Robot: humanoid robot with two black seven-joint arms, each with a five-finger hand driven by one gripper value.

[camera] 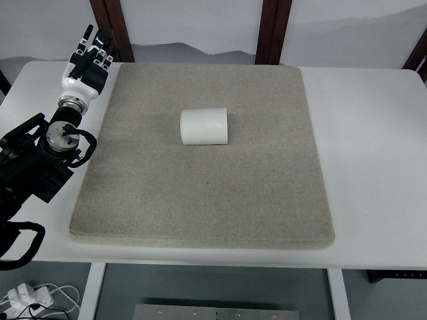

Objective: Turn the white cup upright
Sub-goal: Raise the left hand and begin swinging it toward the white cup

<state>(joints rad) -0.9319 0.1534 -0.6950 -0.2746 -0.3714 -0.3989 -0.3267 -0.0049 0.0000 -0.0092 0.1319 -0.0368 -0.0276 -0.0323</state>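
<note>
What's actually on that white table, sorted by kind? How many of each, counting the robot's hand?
White cup, lying on its side: 1
Grey mat beneath it: 1
Robot hand, the left hand at the mat's far-left corner, holding nothing: 1
Total: 3

A white bench (373,167) carried the work, its top showing as a pale border around a large grey-beige mat (207,193). The mat lay flat on the bench, covering most of it, with the widest bare strip of bench to the mat's right. The white cup (204,126) lay on its side on the mat, in the mat's far half and slightly left of the mat's middle.
</note>
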